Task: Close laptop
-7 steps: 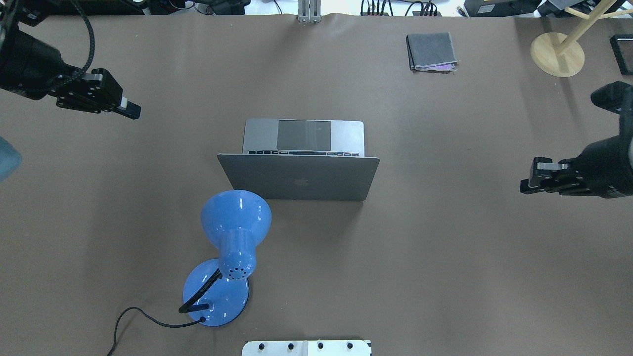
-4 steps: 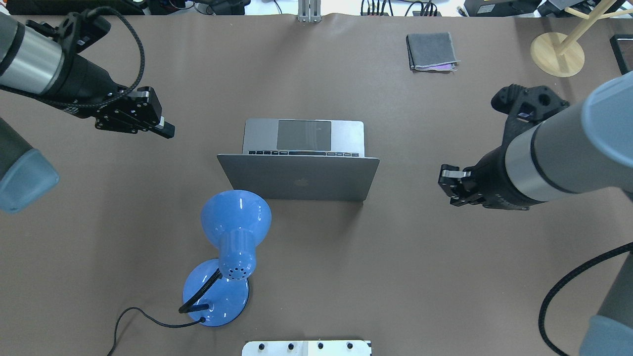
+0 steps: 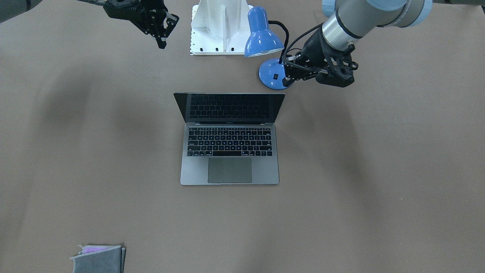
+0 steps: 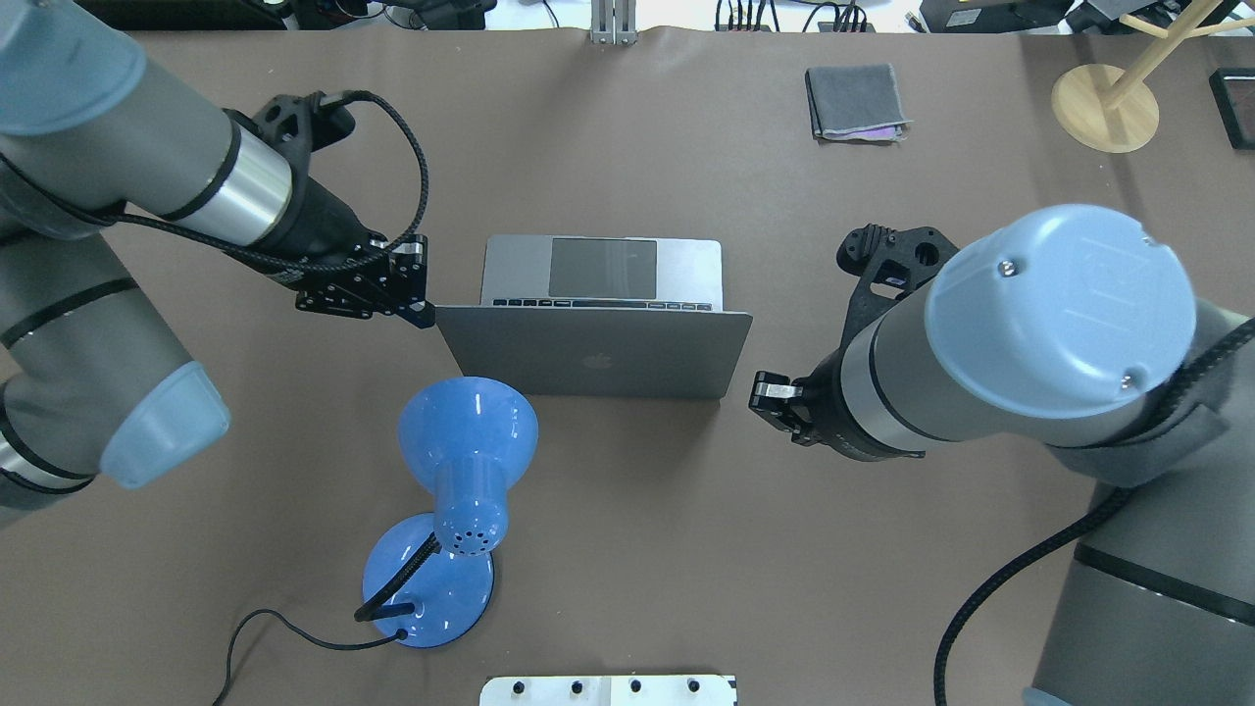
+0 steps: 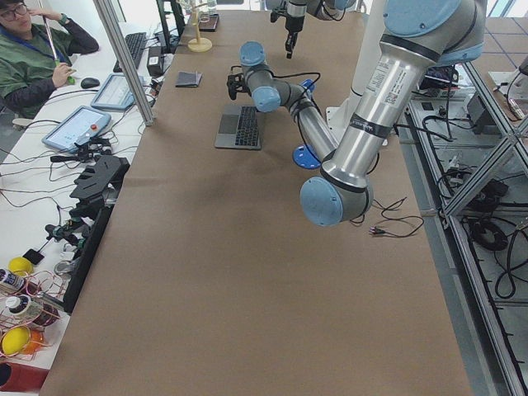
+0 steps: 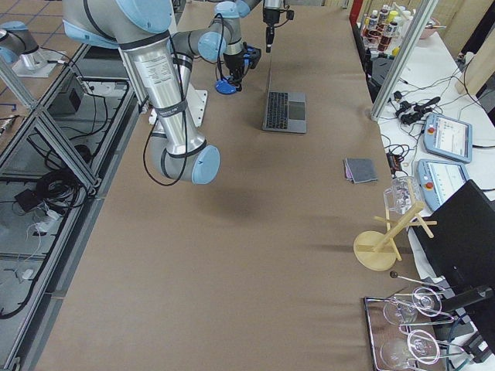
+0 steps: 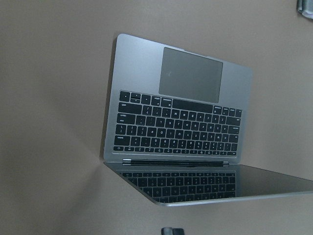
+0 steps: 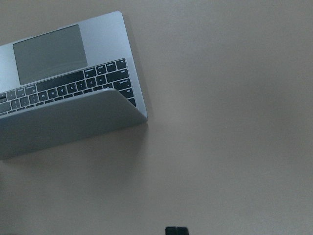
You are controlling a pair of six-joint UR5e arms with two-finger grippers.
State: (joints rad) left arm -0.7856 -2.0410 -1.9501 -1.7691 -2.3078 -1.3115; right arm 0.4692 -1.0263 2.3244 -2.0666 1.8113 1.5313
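Note:
The space-grey laptop (image 4: pixel 593 353) stands open in the middle of the table, its lid upright with the apple logo facing me and its dark screen and black keyboard showing in the front view (image 3: pixel 229 151). My left gripper (image 4: pixel 422 314) looks shut and empty, right at the lid's upper left corner; I cannot tell if it touches. My right gripper (image 4: pixel 763 390) looks shut and empty, a short way to the right of the lid's right edge. The left wrist view shows the keyboard and screen (image 7: pixel 176 127); the right wrist view shows the lid's back (image 8: pixel 63 122).
A blue desk lamp (image 4: pixel 468 431) with a black cord stands just in front of the lid's left part, close to my left gripper. A folded grey cloth (image 4: pixel 855 101) and a wooden stand (image 4: pixel 1104 106) lie at the far right.
Both arms have swung inward toward the laptop: the left gripper from the far left to the lid's left corner, the right gripper from the far right to beside the lid. The laptop has not moved.

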